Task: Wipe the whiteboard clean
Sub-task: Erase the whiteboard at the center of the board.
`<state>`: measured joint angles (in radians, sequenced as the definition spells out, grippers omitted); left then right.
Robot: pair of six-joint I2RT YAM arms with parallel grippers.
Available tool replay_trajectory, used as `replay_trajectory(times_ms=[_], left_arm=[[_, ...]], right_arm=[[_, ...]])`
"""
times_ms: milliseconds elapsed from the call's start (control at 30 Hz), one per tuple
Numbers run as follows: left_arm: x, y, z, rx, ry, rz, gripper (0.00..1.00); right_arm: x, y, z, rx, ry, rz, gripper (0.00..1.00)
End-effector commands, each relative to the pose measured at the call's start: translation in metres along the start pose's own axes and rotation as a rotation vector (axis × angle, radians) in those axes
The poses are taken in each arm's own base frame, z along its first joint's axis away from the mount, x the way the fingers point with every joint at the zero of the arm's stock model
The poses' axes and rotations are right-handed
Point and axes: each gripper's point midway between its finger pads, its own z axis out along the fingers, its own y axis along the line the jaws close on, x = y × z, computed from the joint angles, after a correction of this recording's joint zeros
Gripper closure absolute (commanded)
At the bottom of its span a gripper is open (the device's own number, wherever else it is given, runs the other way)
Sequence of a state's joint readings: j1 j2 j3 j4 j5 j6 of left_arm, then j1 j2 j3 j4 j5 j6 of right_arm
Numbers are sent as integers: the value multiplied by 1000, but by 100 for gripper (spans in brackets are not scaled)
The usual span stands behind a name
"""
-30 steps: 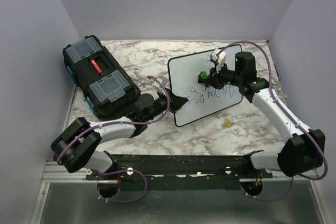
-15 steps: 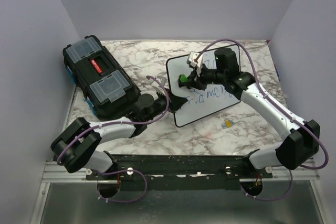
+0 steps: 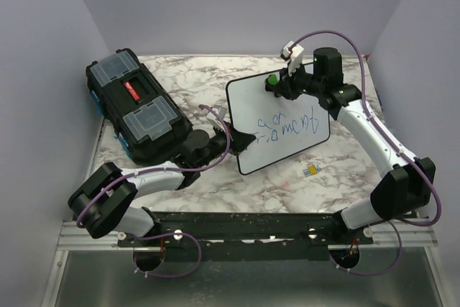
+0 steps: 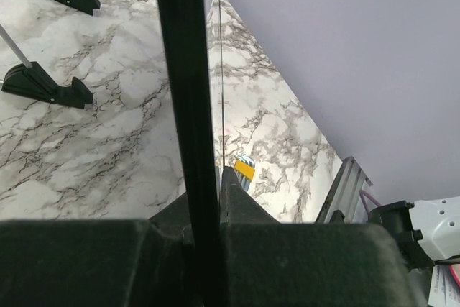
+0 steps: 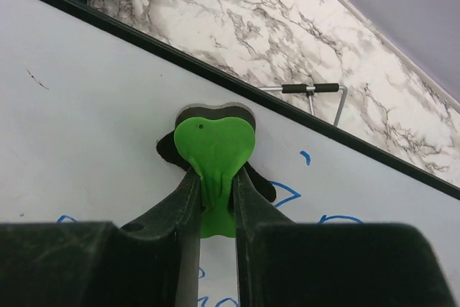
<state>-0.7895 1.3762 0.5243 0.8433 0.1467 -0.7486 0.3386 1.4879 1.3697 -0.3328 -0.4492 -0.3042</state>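
Observation:
The whiteboard (image 3: pixel 287 145) lies tilted on the marble table, with blue handwriting (image 3: pixel 289 123) across its middle. My left gripper (image 3: pixel 234 139) is shut on the board's black frame (image 4: pixel 183 91) at its left edge. My right gripper (image 3: pixel 277 84) is shut on a green eraser (image 3: pixel 273 79) and holds it at the board's far edge. In the right wrist view the eraser (image 5: pixel 213 141) sits pinched between the fingers, its black felt pressed on the white surface (image 5: pixel 93 106) just below the frame. The board's black feet (image 4: pixel 49 85) show in the left wrist view.
A black toolbox (image 3: pixel 136 109) stands at the left of the table. A small yellow and grey object (image 3: pixel 311 170) lies near the board's front edge and shows in the left wrist view (image 4: pixel 243 170). A metal handle with a black grip (image 5: pixel 309 89) lies beyond the board.
My right gripper swept the eraser left across the board, then back up to its far edge. The blue handwriting is now uncovered. My left gripper stayed on the frame.

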Motion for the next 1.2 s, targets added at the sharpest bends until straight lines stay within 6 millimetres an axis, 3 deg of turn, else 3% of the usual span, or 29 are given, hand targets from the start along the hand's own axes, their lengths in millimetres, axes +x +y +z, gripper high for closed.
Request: replay_trajectory(times_ms=[0,167,233,333,467,567,667,767,867,1033,1100,1167], left_arm=[[-35,-53,-4,207,-118,93,100],[-30,-51,-8,205,-96,104,100],[-30,-52,-8,204,-91,107,100],[-32,-56,-6,218,-86,111,100],[-31,-56,-7,218,-81,105,100],[-31,-56,-7,214,-80,105,100],[-34,-58,-8,210,-77,114,100],[-35,-58,-8,208,-78,121,100],[-36,-60,-7,209,-73,123,100],[-36,-60,-10,210,-70,137,100],[-35,-60,-11,208,-69,140,100],[-34,-59,-10,208,-66,144,100]], right_arm=[[3,3,-4,-4,12,-8,99],[48,40,-17,-161,106,-40,99],[55,40,-19,-143,112,-33,99],[48,18,-18,-18,100,-19,99],[14,-17,-16,139,21,17,99],[1,-37,-15,224,-8,32,99],[3,-51,-12,269,-11,57,99],[14,-51,-12,260,6,70,99],[29,-34,-15,181,41,29,99],[55,43,-26,-224,80,-48,99],[56,67,-30,-344,51,-42,99],[50,75,-25,-373,32,-38,99]])
